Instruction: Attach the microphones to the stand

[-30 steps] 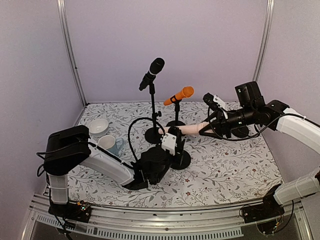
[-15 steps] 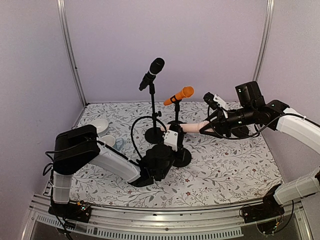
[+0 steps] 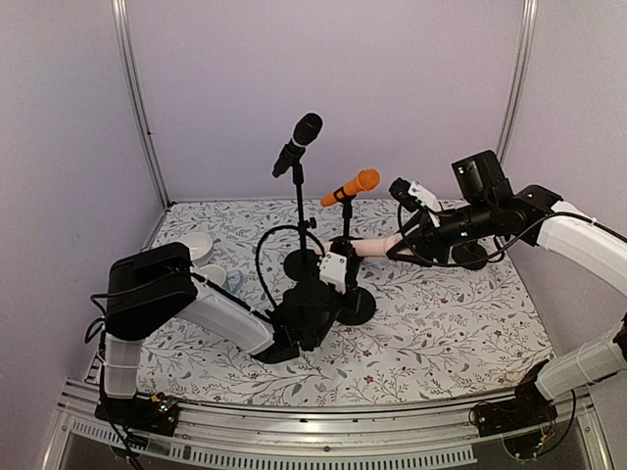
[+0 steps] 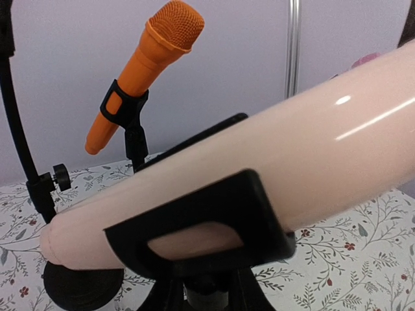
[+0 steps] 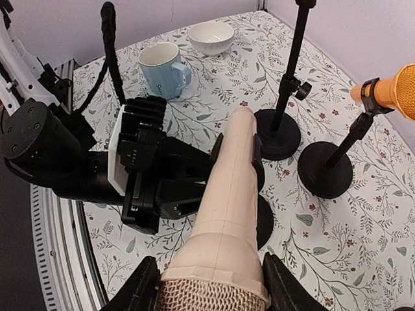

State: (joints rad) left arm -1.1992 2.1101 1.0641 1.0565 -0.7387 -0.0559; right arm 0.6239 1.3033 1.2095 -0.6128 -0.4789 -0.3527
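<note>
My right gripper (image 5: 214, 293) (image 3: 404, 245) is shut on the head end of the pale beige-pink microphone (image 5: 230, 194) (image 3: 370, 250) (image 4: 259, 168). Its shaft lies in the black clip (image 4: 207, 240) of the short front stand (image 3: 355, 307). My left gripper (image 3: 338, 281) (image 4: 207, 295) is shut on that stand's post just under the clip. An orange microphone (image 3: 353, 185) (image 4: 146, 65) sits clipped in a second stand. On the tall stand at the back a black microphone (image 3: 304, 132) is clipped.
A blue-and-white mug (image 5: 162, 68) (image 3: 217, 278) and a white bowl (image 5: 211, 35) (image 3: 196, 245) stand at the left. The round stand bases (image 5: 277, 134) (image 5: 324, 170) crowd the middle. Another black base (image 3: 472, 258) lies under my right arm. A black cable (image 3: 265, 255) arcs over my left wrist.
My left gripper has moved in and closed on the front stand's post. My right gripper has barely moved the beige-pink microphone, its shaft now in the clip.
</note>
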